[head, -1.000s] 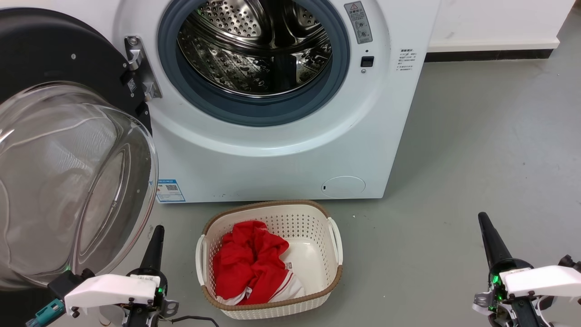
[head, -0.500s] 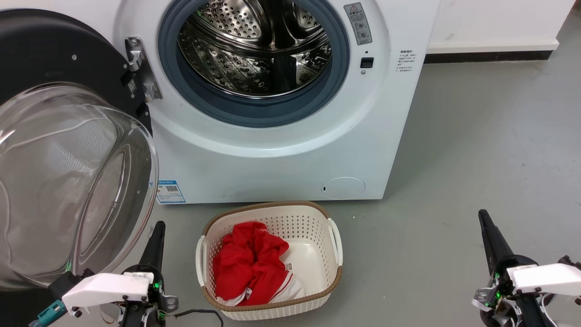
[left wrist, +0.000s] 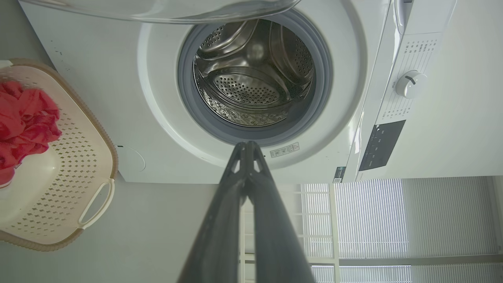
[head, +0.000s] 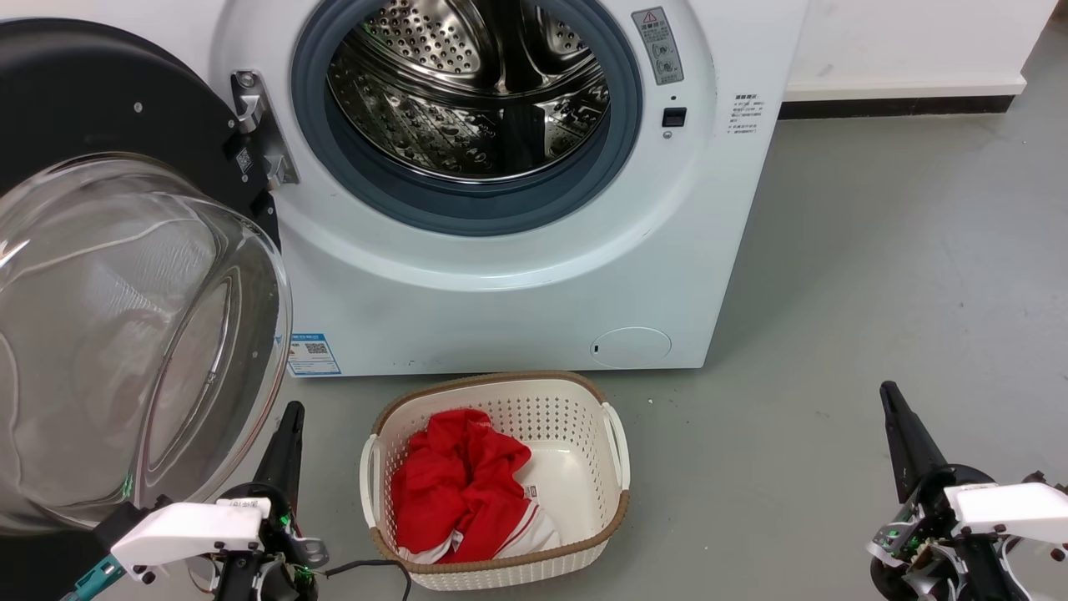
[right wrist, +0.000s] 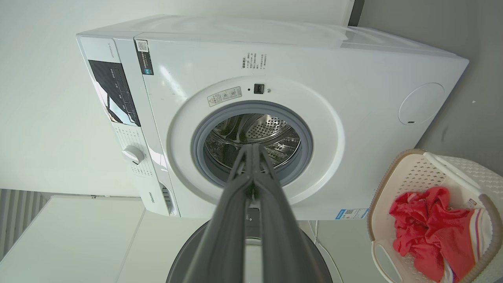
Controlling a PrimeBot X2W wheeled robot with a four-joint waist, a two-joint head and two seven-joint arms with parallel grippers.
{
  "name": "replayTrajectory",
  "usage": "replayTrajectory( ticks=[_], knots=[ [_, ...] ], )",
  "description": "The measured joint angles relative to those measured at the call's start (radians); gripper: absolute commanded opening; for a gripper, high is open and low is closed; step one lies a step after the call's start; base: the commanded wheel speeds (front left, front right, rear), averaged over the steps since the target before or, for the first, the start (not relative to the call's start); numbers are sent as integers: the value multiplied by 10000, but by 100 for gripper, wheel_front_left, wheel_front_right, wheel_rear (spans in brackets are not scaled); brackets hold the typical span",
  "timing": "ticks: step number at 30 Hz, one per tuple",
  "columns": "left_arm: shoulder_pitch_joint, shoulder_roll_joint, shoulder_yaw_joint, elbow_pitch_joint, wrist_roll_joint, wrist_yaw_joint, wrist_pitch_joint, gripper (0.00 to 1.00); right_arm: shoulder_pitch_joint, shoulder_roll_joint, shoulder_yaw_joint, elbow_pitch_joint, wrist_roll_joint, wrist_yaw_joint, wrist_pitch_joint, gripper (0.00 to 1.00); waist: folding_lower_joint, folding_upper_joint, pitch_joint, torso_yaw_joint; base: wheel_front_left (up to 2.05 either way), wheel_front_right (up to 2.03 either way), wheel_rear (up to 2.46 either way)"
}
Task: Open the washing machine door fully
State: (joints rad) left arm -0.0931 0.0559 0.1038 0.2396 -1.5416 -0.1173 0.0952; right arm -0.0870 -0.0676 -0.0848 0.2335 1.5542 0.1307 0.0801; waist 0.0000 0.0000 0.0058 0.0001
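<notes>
The washing machine door [head: 125, 292] stands wide open, at nine o'clock from the drum [head: 467, 92] of the washing machine [head: 517, 292]; the task looks done. The left gripper [head: 289, 421] and right gripper [head: 893, 401] have their fingers closed, holding nothing.

**Left wrist: closed jaws before an open drum**

Looks along the left gripper [left wrist: 246, 146], jaws pressed together at the tips, toward the steel drum [left wrist: 251, 90] of the washing machine [left wrist: 129, 98], ringed by a grey gasket [left wrist: 184, 78]. Catches the clear bowl of the washing machine door [left wrist: 165, 10] at the top edge. Takes in a white basket [left wrist: 59, 188] with red cloth [left wrist: 23, 118] at left, a dial [left wrist: 410, 83] and black panel [left wrist: 380, 145] at right.
</notes>
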Motion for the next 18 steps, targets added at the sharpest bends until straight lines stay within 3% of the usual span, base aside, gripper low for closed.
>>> replayTrajectory(
  ticks=[18],
  knots=[
    [-117,-56,102,63,-708,-136,194,0,-135,15,-73,107,746,0,174,0,0,0,-27,-1,0,0,0]
  ],
)
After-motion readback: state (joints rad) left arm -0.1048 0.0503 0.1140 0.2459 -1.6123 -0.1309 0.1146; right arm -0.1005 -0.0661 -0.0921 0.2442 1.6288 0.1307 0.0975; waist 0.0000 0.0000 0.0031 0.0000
